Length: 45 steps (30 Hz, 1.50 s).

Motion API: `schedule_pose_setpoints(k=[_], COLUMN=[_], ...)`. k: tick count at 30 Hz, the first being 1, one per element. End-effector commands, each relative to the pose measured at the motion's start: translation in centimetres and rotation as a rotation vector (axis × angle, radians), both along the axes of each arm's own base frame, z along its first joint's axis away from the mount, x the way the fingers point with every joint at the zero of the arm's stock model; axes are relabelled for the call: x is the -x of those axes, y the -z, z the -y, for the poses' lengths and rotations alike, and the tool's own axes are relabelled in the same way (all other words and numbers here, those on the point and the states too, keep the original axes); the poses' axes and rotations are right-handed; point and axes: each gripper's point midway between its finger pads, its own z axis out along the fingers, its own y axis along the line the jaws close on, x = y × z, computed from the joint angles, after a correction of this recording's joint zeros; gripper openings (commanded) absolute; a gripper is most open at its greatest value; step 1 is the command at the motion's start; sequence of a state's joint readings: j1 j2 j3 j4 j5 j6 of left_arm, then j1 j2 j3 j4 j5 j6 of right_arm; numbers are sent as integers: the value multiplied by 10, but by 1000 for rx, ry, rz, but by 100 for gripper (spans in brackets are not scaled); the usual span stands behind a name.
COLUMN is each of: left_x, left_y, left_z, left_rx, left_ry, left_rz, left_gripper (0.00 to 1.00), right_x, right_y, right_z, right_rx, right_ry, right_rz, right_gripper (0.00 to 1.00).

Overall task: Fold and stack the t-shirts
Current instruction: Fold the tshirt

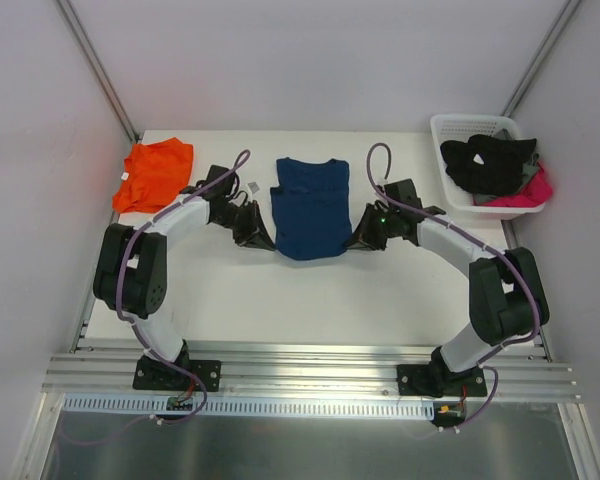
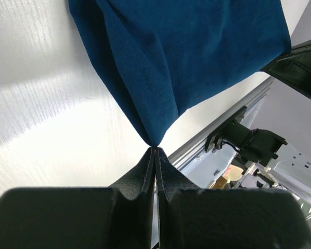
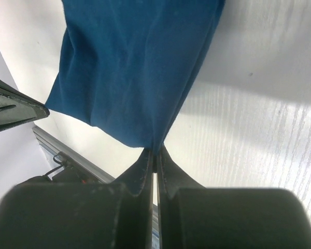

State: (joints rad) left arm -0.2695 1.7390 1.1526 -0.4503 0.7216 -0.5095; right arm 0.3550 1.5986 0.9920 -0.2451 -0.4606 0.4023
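Left claw (image 2: 155, 150) pinches navy t-shirt (image 2: 186, 52) corner; overhead adds orange t-shirt (image 1: 155, 175).

left pincer (image 2: 155, 150) pinching navy t-shirt (image 2: 186, 57) corner, white table (image 2: 46, 119)

Readable text: none in any view.
navy t-shirt (image 1: 310, 205): no legible lettering.
orange t-shirt (image 1: 155, 175): no legible lettering.
small grey tag (image 1: 252, 186): too small to read.

The navy t-shirt (image 1: 310, 205) lies mid-table, near corners pinched; the orange t-shirt (image 1: 155, 175) sits far left.
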Motion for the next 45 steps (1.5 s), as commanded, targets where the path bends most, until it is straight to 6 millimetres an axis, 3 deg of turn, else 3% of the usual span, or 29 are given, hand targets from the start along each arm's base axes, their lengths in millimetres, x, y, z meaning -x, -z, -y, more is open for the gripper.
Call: schedule_pose_setpoints(k=[1,11,15,20,22,23,24,25,26,28,32,40,42,45], left_x=[-4,-13,-27,-60,-62,-59,-54,-41,-32,-7,3,9,10,10], left_y=[-33,-77,-78,-78,-80,-76,-74,-58,-49,-26,-11,-18,-20,-27], left_z=[1,-3,-7,-10,-8,-7,-5,-6,-5,-2,9,37,41,47], left_rx=[5,-5,-34,-55,-43,-33,-15,-11,-1,44,116,186,186,165], left_ry=[25,38,42,36,42,47,32,22,12,10,5,71,96,143], left_rz=[113,286,331,369,362,340,293,220,165,28,-81,-115,-94,-9], left_gripper=[0,0,0,0,0,0,31,49,54,54,54,51,44,43], right_x=[-15,-22,-35,-63,-73,-75,-77,-78,-79,-79,-74,-81,-82,-82], right_y=[-49,-87,-93,-98,-99,-99,-99,-97,-96,-94,-82,-83,-83,-84], right_z=[-2,-1,-1,0,0,1,2,2,3,4,4,1,0,0], right_rx=[-39,-58,-64,-67,-64,-63,-65,-65,-67,-71,-73,-85,-86,-86], right_ry=[-20,-34,-24,-10,-7,-3,-1,-1,4,9,12,17,18,20], right_rz=[128,229,267,307,304,303,301,297,293,287,254,251,251,253], right_gripper=[0,0,0,0,1,0,0,1,1,0,0,0,0,0])
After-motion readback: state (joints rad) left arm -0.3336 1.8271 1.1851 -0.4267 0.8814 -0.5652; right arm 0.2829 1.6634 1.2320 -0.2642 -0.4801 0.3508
